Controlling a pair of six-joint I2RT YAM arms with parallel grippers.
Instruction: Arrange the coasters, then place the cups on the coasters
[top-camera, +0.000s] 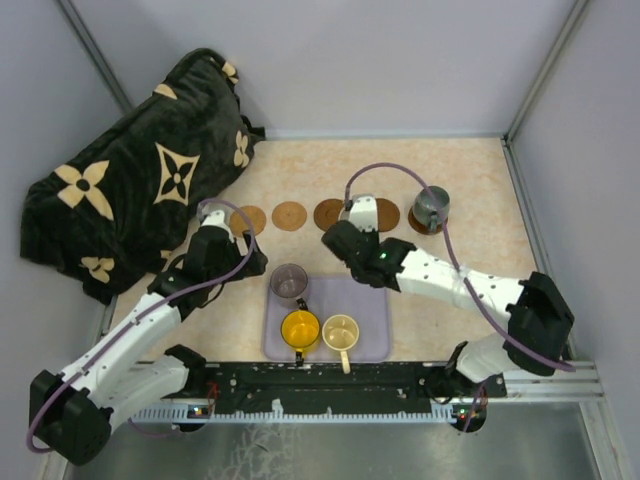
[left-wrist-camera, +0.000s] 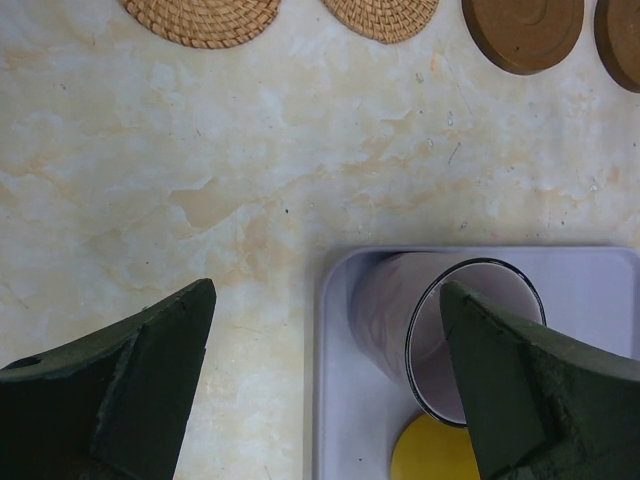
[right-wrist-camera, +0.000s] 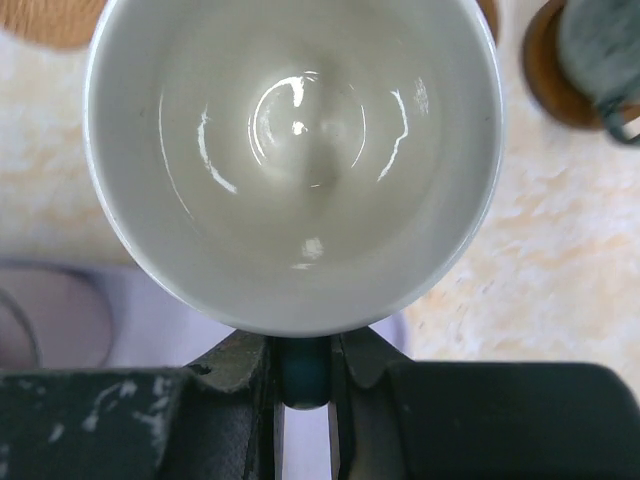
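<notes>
Five coasters lie in a row at the back: two tan woven ones (top-camera: 289, 215) (left-wrist-camera: 200, 15) and three dark brown ones (top-camera: 328, 214) (left-wrist-camera: 522, 30). A dark grey-green cup (top-camera: 432, 206) (right-wrist-camera: 600, 45) stands on the rightmost coaster (right-wrist-camera: 545, 70). My right gripper (top-camera: 358, 230) (right-wrist-camera: 305, 350) is shut on the handle of the white cup (top-camera: 362, 212) (right-wrist-camera: 295, 150), held in the air between the third and fourth coasters. My left gripper (top-camera: 245, 265) (left-wrist-camera: 330, 385) hangs open at the tray's left edge, its right finger beside the purple cup (top-camera: 289, 281) (left-wrist-camera: 450, 330).
The lavender tray (top-camera: 370, 310) (left-wrist-camera: 590, 290) at the near edge also holds a yellow cup (top-camera: 300, 327) (left-wrist-camera: 440, 455) and a cream cup (top-camera: 340, 331). A black patterned cloth (top-camera: 130, 190) is heaped at the back left. Walls close in both sides.
</notes>
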